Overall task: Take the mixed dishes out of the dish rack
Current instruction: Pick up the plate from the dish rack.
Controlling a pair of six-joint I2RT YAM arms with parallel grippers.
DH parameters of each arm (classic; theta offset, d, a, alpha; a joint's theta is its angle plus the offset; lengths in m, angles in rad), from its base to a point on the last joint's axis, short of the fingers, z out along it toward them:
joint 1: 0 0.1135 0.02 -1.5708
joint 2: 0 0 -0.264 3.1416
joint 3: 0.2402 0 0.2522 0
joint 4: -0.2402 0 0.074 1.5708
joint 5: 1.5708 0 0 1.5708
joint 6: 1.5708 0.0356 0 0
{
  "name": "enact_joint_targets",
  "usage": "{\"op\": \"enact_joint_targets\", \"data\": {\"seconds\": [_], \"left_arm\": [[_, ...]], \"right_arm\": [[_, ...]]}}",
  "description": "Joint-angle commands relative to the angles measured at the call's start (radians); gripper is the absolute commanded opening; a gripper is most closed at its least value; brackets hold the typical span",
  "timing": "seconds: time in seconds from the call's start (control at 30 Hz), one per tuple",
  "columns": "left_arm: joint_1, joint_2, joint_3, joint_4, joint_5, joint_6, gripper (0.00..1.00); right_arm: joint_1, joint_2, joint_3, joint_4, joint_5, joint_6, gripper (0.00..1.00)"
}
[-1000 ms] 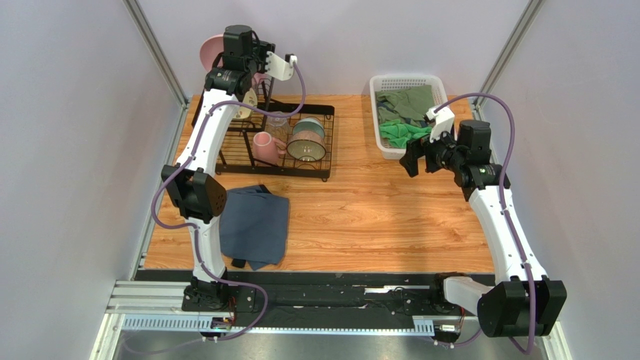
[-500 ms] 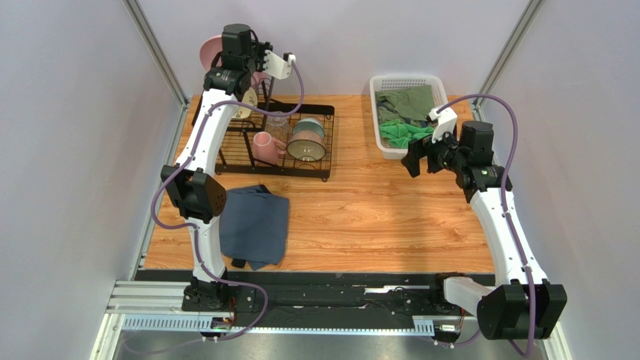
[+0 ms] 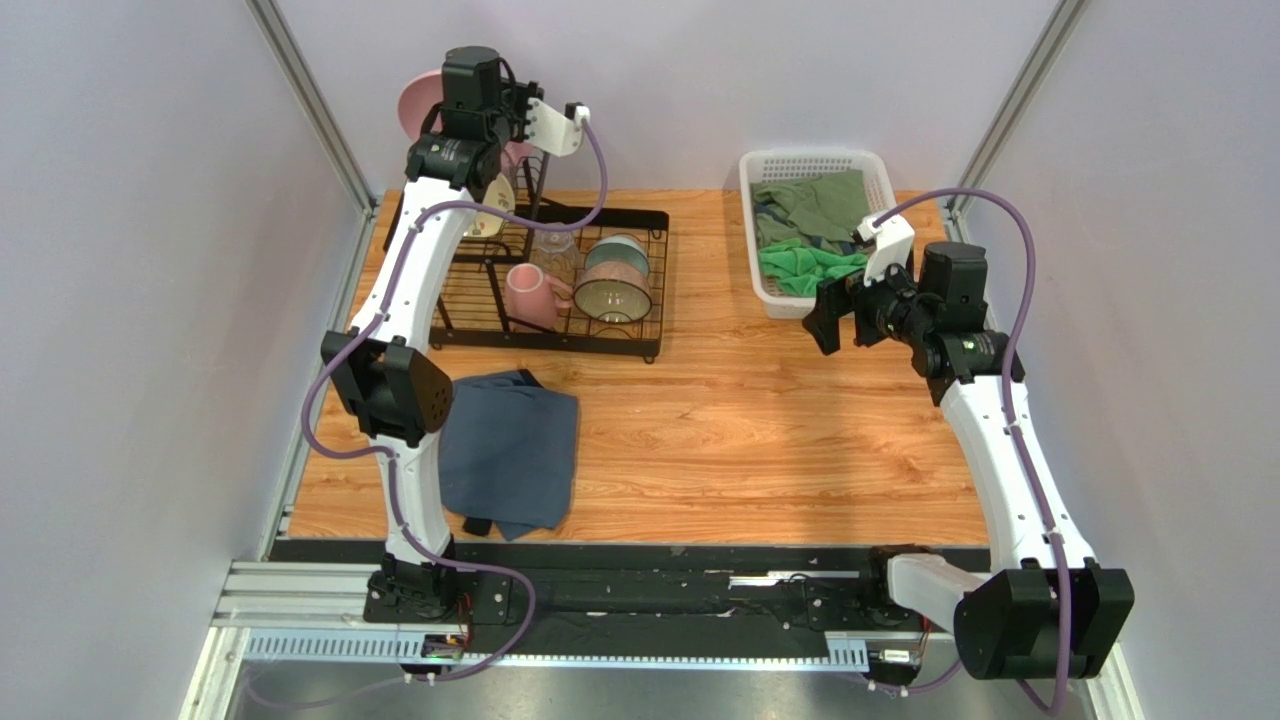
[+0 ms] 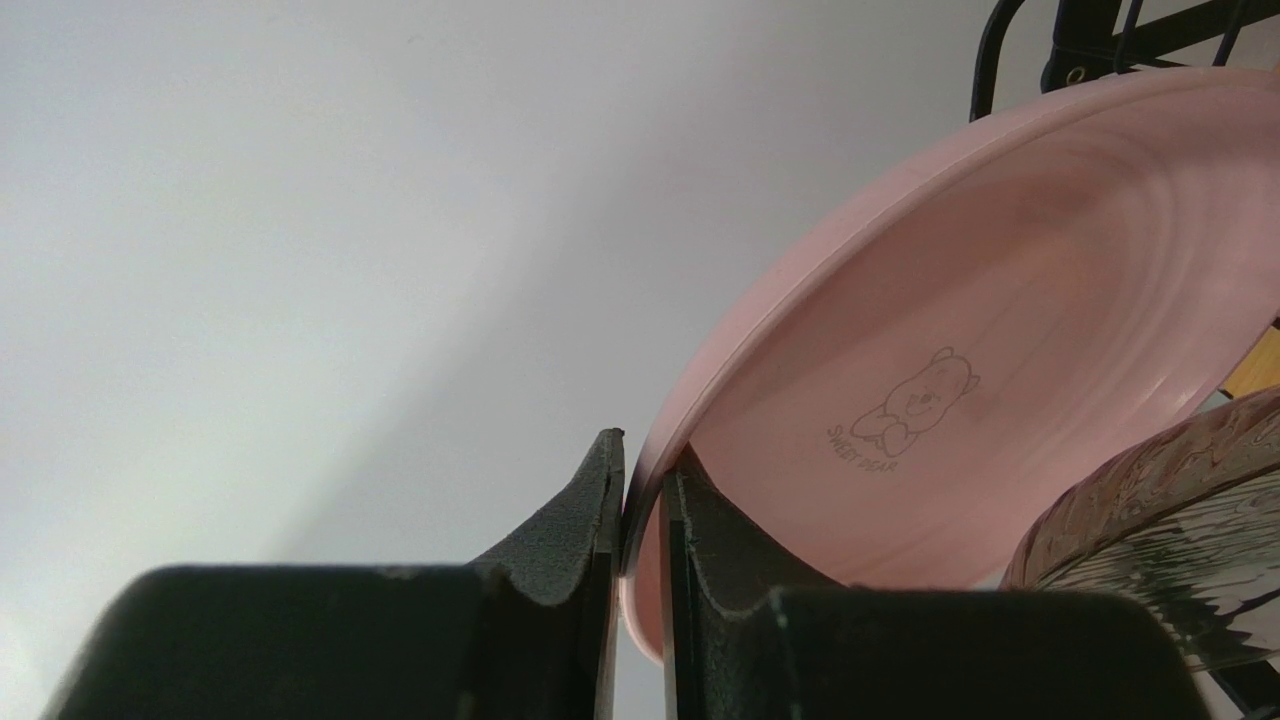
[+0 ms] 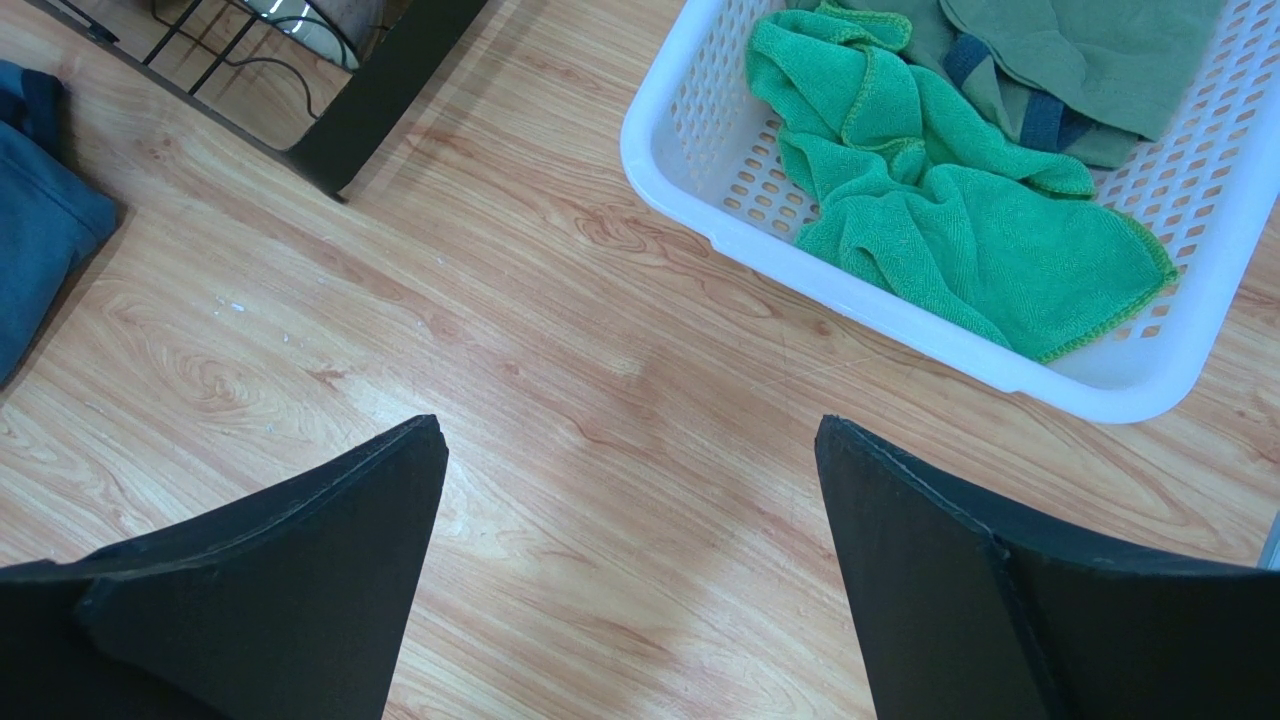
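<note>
Over the last second almost nothing has moved. The left gripper [image 4: 643, 480] stays clamped on the rim of the large pink plate [image 4: 992, 330], its two black fingers pinching the edge with no gap showing. In the overhead view the plate is still high above the back left corner of the black wire two-tier dish rack [image 3: 631, 221], by its raised upper shelf. The right arm has only crept slightly. This suggests the plate is gripped but not yet carried clear, so the unloading has barely begun. The other dishes remain in the rack. The smaller cream plate [image 3: 489, 203] stands just below the pink one on the left side. The clear glass [image 3: 556, 243] is near the rack's middle. The pink mug [image 3: 529, 293] and the dark bowl with a teal inside [image 3: 613, 285] sit along its front edge. The right gripper [image 5: 628, 435] hangs well to the right of the rack over the bare wooden table [image 3: 751, 435], jaws spread wide and holding nothing. A folded blue-grey cloth [image 3: 511, 450] lies just in front of the rack. A white plastic basket [image 5: 842, 285] of green cloths [image 5: 962, 225] stands to the rack's right. The rack's upright wires and the cream plate close beside are likely what the pink plate must clear.
</note>
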Motion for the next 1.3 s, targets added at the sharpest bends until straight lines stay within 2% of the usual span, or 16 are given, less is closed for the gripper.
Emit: {"op": "enact_joint_targets", "data": {"seconds": [0.0,0.43,0.87,0.97,1.13,1.27], "left_arm": [[-0.008,-0.054,0.046,0.070,0.020,-0.058,0.00],[-0.008,-0.088,0.011,0.264,0.015,-0.052,0.00],[-0.010,-0.166,-0.003,0.244,0.029,-0.055,0.00],[-0.014,-0.204,-0.020,0.268,0.034,-0.084,0.00],[-0.040,-0.309,-0.087,0.327,0.024,-0.242,0.00],[-0.078,-0.369,-0.100,0.244,-0.014,-0.374,0.00]], "right_arm": [[-0.007,-0.019,-0.005,0.039,-0.014,-0.013,1.00],[-0.007,-0.019,-0.007,0.037,-0.017,-0.012,1.00],[-0.007,-0.020,-0.005,0.036,-0.024,-0.008,0.99],[-0.005,-0.028,-0.002,0.031,-0.024,-0.005,0.99],[-0.007,-0.037,0.016,0.011,-0.023,-0.005,1.00],[-0.007,-0.051,0.041,-0.018,-0.015,-0.008,1.00]]}}
